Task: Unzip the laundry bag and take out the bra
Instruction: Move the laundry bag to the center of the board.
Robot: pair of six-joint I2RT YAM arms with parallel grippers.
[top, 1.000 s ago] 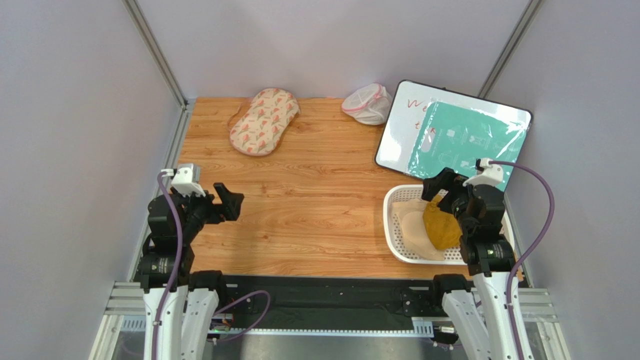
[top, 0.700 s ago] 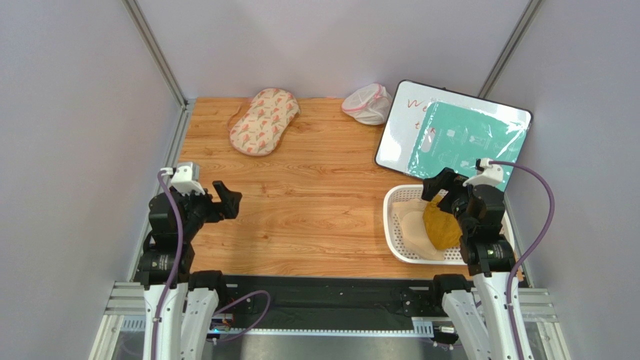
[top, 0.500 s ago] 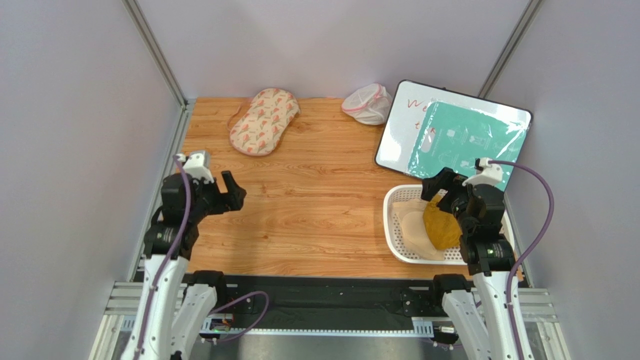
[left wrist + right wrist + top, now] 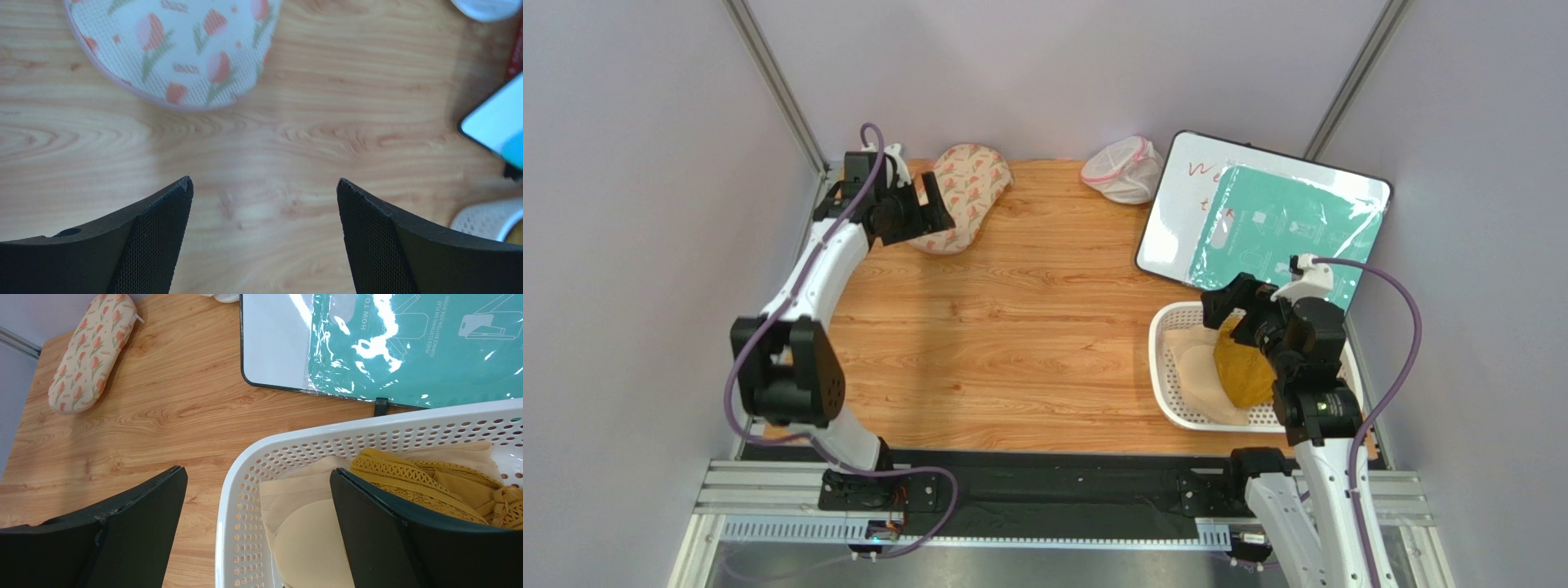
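Wooden bench's [image 4: 1038,331] far-left corner: jaws spread, the left gripper [image 4: 263,190] hovers by the flat oval cream floral laundry bag [image 4: 965,184], at the reach stage, zipper pull likely next.

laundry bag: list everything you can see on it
The laundry bag is a flat, oval cream pouch of mesh-like fabric, printed with orange-pink tulips on green stems and edged in pink. It looks closed and slightly padded; a small tab shows at its far end. It lies slanted at the far left of the table, resting only on the wood. The open left gripper hangs just short of its near end, not touching.
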